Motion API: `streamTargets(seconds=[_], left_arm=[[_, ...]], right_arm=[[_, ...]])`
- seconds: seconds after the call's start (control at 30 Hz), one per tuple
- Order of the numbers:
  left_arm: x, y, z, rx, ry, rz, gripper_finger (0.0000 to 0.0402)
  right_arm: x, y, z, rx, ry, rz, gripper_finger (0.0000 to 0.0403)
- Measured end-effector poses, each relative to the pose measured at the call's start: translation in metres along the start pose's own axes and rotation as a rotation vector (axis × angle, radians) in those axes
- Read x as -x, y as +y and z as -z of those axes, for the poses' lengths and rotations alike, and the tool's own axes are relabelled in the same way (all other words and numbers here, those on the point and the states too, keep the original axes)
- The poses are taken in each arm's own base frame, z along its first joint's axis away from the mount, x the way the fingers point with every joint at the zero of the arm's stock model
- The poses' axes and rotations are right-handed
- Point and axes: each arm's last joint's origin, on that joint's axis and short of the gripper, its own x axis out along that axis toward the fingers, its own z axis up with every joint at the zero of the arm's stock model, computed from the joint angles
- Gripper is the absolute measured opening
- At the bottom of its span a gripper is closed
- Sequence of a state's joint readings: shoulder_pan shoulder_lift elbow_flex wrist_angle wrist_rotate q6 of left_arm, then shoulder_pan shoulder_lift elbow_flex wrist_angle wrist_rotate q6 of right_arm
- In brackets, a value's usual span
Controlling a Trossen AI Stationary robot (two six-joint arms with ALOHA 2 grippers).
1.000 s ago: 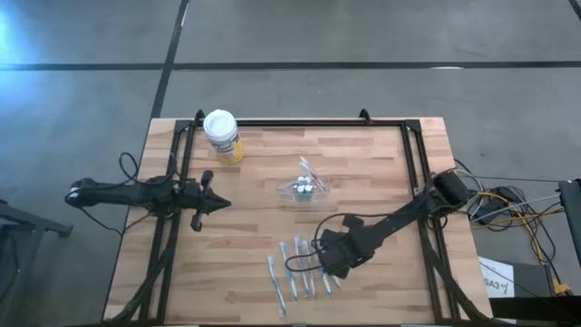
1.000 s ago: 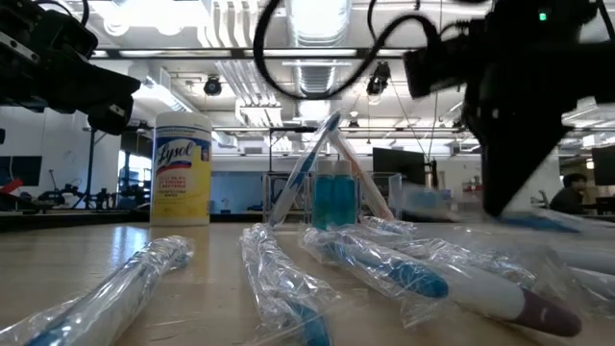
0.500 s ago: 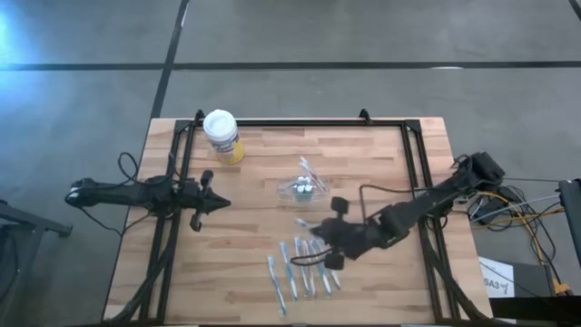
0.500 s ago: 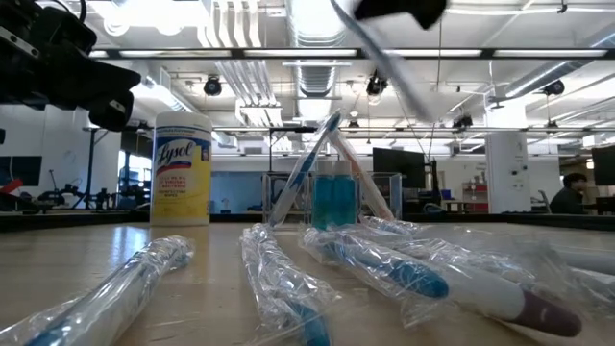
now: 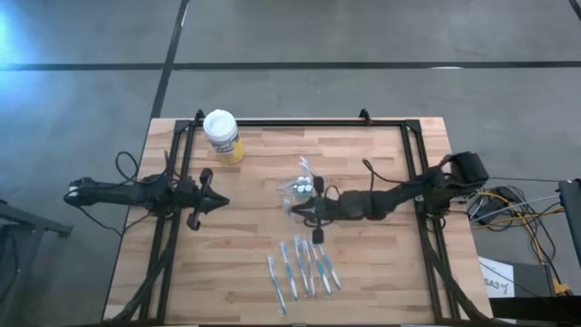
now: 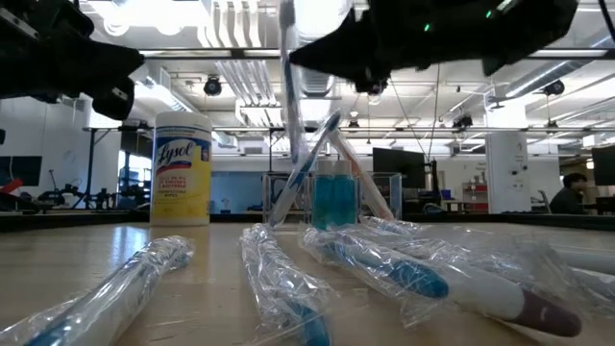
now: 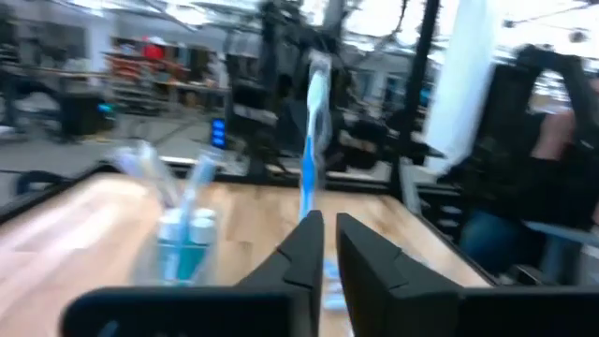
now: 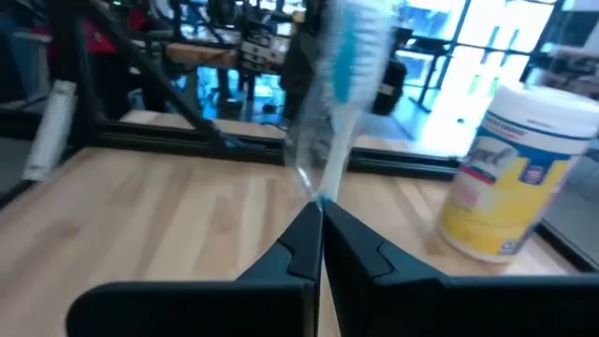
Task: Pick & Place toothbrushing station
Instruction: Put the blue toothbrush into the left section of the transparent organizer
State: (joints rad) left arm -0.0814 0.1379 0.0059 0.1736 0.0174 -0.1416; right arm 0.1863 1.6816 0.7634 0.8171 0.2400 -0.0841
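- We see the right gripper (image 5: 300, 210) at the frame's centre, fingers clamped on a wrapped toothbrush (image 8: 342, 89) standing upright, beside the clear holder (image 5: 302, 188).
- Left gripper (image 5: 216, 202) waits mid-left over the desk (image 5: 363, 163), fingers slightly parted.

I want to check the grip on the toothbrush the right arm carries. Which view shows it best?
The right wrist view: the right gripper pinches the wrapped toothbrush close up. The low view shows it hanging upright near the clear holder. The high view barely shows it; the left wrist view shows it blurred.
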Motion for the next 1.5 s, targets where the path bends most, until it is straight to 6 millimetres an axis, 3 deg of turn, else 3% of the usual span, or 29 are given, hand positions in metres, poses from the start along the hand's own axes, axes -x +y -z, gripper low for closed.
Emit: streamTargets(seconds=[0.27,0.5,0.87,1.5], left_arm=[[-0.008,0.001,-0.004,-0.03,-0.039,-0.044,0.0144],[-0.021,0.003,-0.002,-0.029,0.006,-0.082,0.0234],[-0.058,0.0,-0.027,-0.036,0.008,-0.112,0.0241],[-0.14,-0.001,-0.046,-0.058,0.14,-0.102,0.0241]], right_arm=[[-0.017,-0.01,0.025,0.041,-0.018,0.008,0.0008],[-0.02,-0.012,0.02,0.065,-0.047,0.017,0.0008],[-0.031,-0.012,-0.004,0.098,-0.13,0.032,0.0008],[-0.032,-0.012,-0.007,0.123,-0.135,0.037,0.0008]])
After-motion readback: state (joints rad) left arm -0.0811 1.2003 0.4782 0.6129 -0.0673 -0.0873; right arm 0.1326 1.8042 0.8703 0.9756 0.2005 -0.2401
